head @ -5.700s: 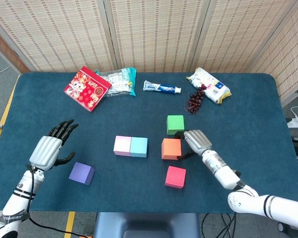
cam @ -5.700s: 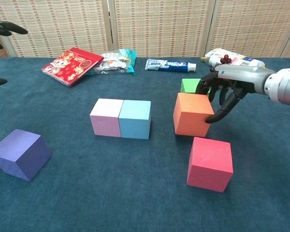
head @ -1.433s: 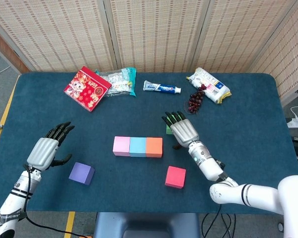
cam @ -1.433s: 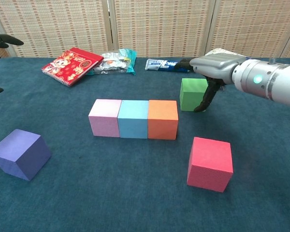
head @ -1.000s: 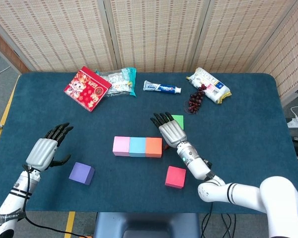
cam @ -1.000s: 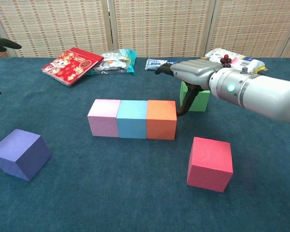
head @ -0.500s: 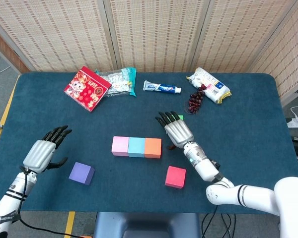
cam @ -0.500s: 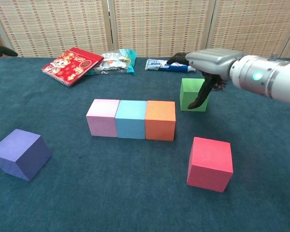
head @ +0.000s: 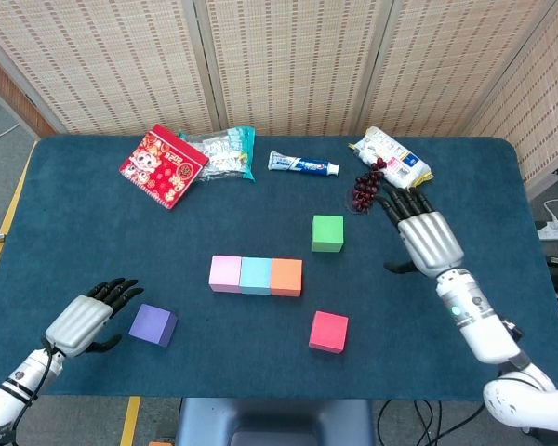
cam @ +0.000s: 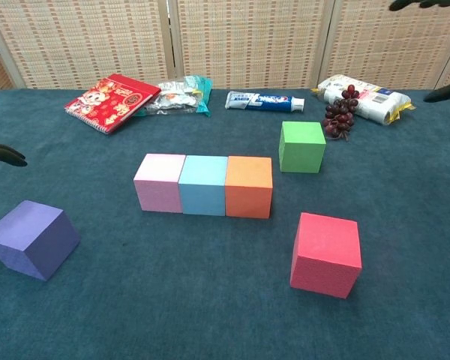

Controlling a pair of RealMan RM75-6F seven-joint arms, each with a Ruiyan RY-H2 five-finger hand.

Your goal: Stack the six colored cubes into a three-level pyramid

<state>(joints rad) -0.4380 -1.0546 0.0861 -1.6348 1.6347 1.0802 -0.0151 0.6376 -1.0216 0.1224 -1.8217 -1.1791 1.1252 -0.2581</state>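
1. Left hand (head: 82,324) at the near left edge of the tabletop (head: 121,232), fingers (head: 117,290) apart and slightly curled, holding nothing; only dark fingertips at the left border in the chest view.
2. Purple cube (head: 153,325) just beside the left hand, not touching it, alone on the tabletop, turned a little askew.
3. Red notebook (head: 164,165) at the far left, tilted; silver-and-teal snack bag (head: 219,150) touching its right corner.
4. Row of three cubes at centre, faces touching: pink cube (head: 226,273) on the left, light blue cube (head: 256,275) in the middle, orange cube (head: 285,277) on the right. All on the bottom level, nothing on top.
5. Toothpaste tube (head: 303,165) lying flat near the far edge, behind the row.
6. Red cube (head: 328,331) near the front edge, right of and nearer than the orange cube, apart from it.
7. Green cube (head: 327,232) beyond the right end of the row, apart from the orange cube, standing alone.
8. Bunch of dark grapes (head: 365,189) behind and right of the green cube; white-and-yellow packet (head: 391,159) touching the bunch at the far right.
9. Right hand (head: 424,237) raised over the right side of the tabletop, well apart from the green cube, fingers (head: 401,204) straight and spread, holding nothing.
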